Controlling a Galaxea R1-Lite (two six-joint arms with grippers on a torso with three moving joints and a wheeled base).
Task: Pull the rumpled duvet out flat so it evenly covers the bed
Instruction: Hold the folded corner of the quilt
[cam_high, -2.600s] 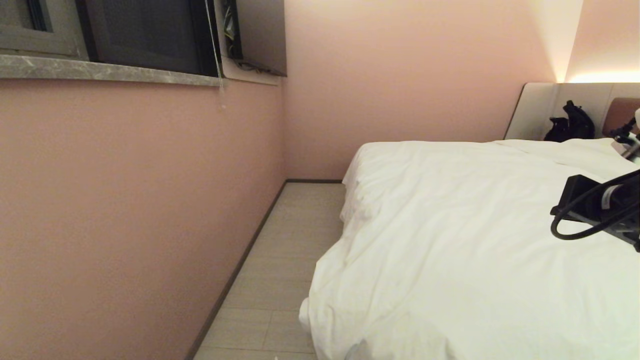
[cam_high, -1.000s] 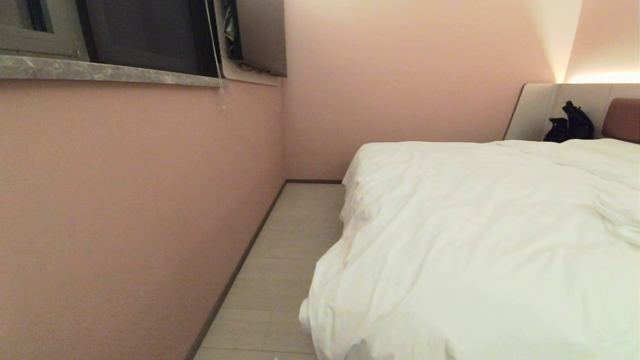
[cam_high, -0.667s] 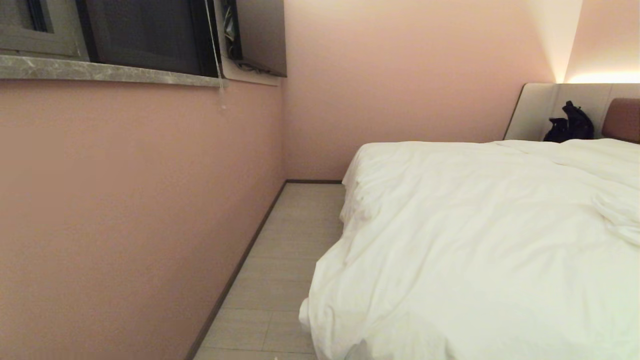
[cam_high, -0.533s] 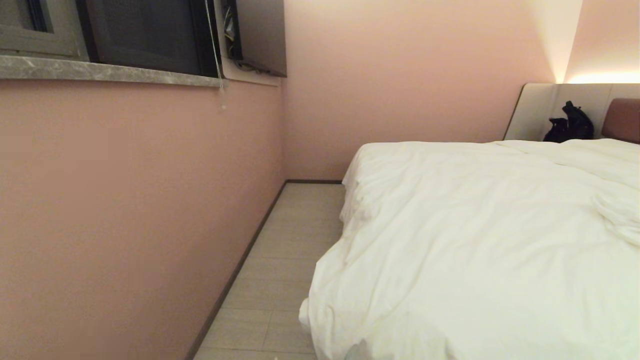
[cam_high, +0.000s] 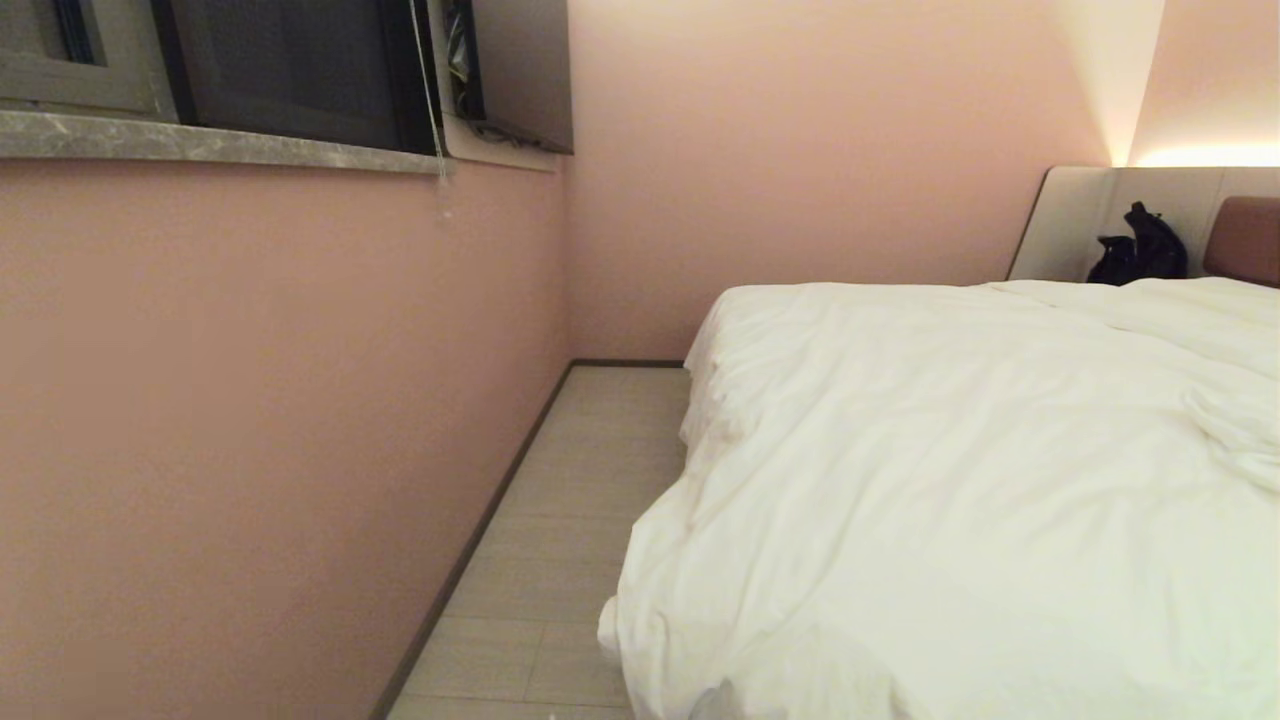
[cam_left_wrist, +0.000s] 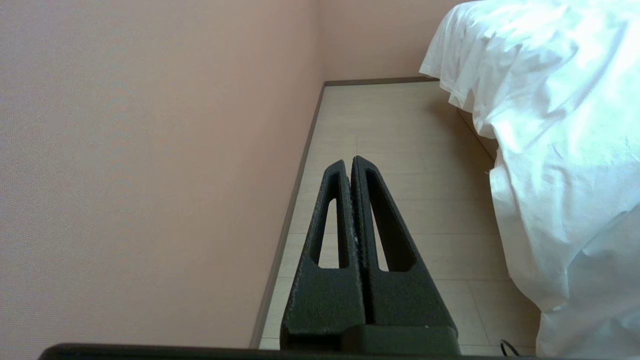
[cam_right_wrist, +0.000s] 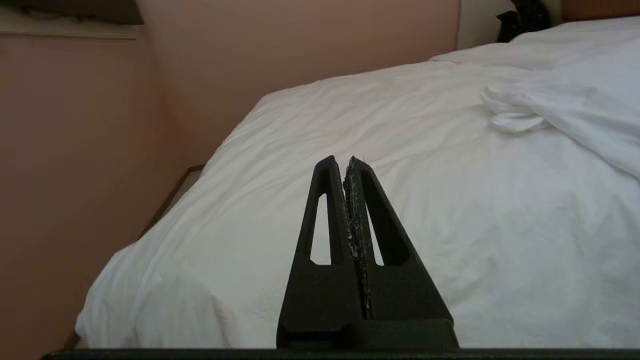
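The bed (cam_high: 1245, 240) is seen running from its foot, near the robot, to the headboard at the far right, and the duvet (cam_high: 950, 480) is spread over nearly all of it, its edge draped down the side toward the floor (cam_high: 570, 520) beside the pink wall (cam_high: 250, 420). One bunched fold (cam_high: 1235, 425) is left on the duvet toward the head end, at the right; the next pull is judged to turn on this ridge, which lies ahead and to the right of the right gripper (cam_right_wrist: 346, 161), so the right arm is judged the nearer. That gripper is seen clenched on nothing, held above the duvet and pointed along the bed's length. The left gripper (cam_left_wrist: 348, 162) is likewise closed and empty, hung over the floor strip with the duvet's draped edge at its side. Neither gripper is shown in the head view; only the wrist views give their state. A dark object (cam_high: 1140, 245) by the headboard is caught in the head view and the right wrist view but not in the left wrist view, where the overhang toward the floor is best shown.
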